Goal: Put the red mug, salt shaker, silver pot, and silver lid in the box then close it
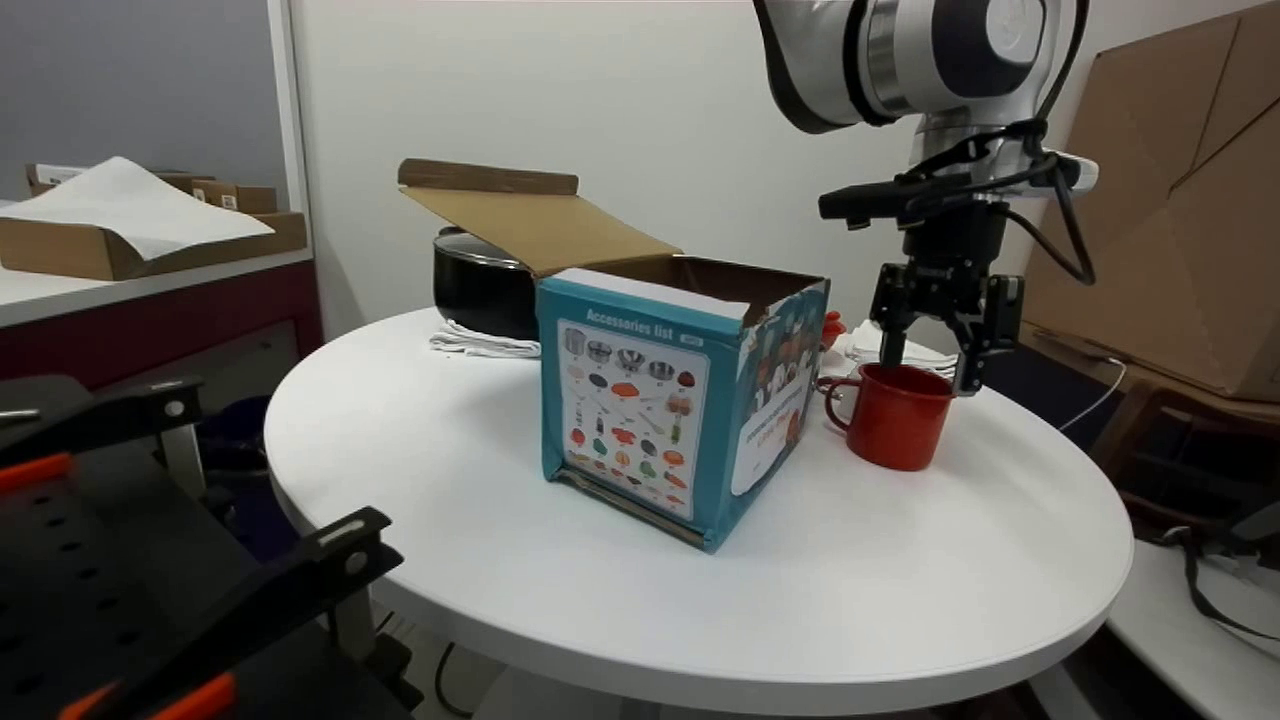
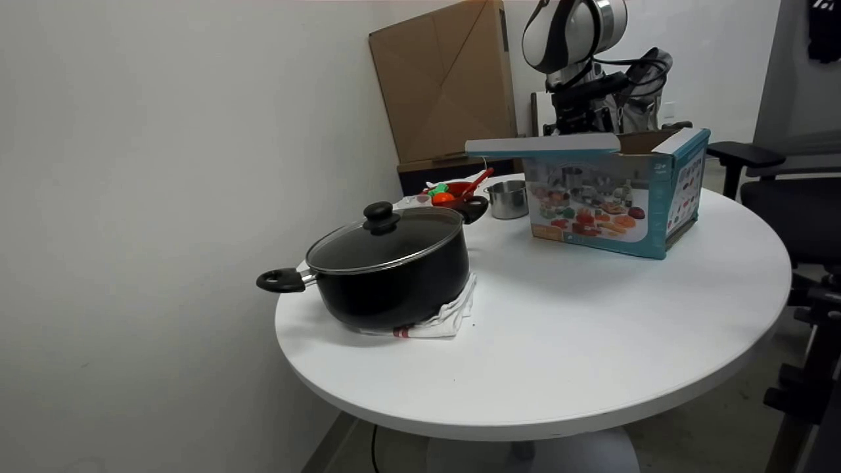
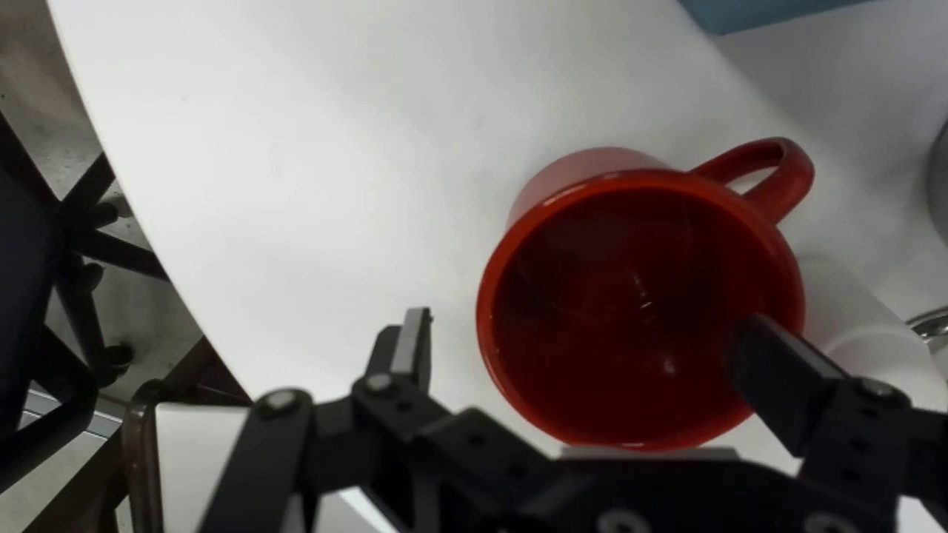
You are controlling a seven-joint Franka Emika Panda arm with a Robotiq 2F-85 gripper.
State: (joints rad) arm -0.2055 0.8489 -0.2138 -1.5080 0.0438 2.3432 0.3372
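In an exterior view, the mug [image 1: 895,425] stands upright on the table [image 1: 480,580], near the box [image 1: 640,400], its handle turned toward the carton. The step in hand is judged to be the grasp of the mug. The arm [image 1: 955,55] enters from the top edge; its wrist hangs nearly vertical, directing the gripper [image 1: 928,375] downward at the rim. The fingers are spread wide, one at the mug's mouth, the other alongside its outer wall. The box is uncovered, its long flap [image 1: 550,220] extended toward the black pot [image 1: 478,285]; its floor cannot be seen.

In an exterior view, the silver pot [image 2: 508,200] sits on the table outside the box, partly hidden by it. The mug and the fingertips are concealed behind the box.

In the wrist view, the fingers [image 3: 407,344] are well parted and appear to hold nothing: one lies apart from the rim, outside it; the other overlaps the mouth, though whether it reaches below the rim cannot be told. The next move probably calls for lowering slightly, closing on the near wall, then lifting high enough to clear the box's edge. A pale cylinder [image 3: 859,318] beside the mug may be the salt shaker; the silver lid cannot be identified.
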